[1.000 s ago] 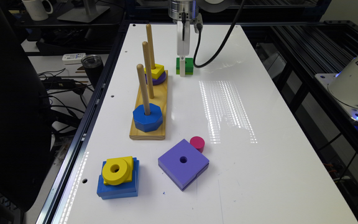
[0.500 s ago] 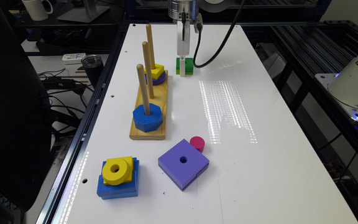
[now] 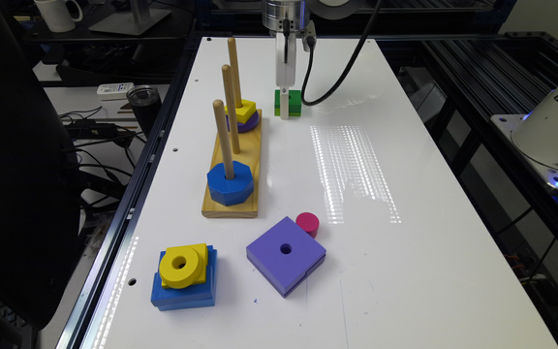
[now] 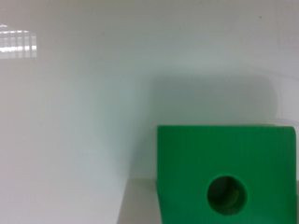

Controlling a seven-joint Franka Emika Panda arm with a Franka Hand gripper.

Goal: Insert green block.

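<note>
The green block [image 3: 295, 100] lies flat on the white table [image 3: 356, 271] at the far end, dark green over a lime layer. In the wrist view the green block [image 4: 224, 158] is seen close from above, with its round hole showing. My gripper [image 3: 284, 112] hangs straight down from the wrist and reaches the table at the block, its white part covering the block's middle. The wrist view does not show whether it is open or shut. The wooden peg board [image 3: 233, 206] with three upright pegs stands to the exterior view's left of the block.
A blue octagon [image 3: 229, 182] sits on the near peg; a yellow square [image 3: 246, 109] over a purple piece sits on the far peg; the middle peg [image 3: 229, 109] is bare. Near the front lie a purple square [image 3: 285, 254], a pink cylinder [image 3: 307, 223] and a yellow ring [image 3: 182, 265] on a blue block.
</note>
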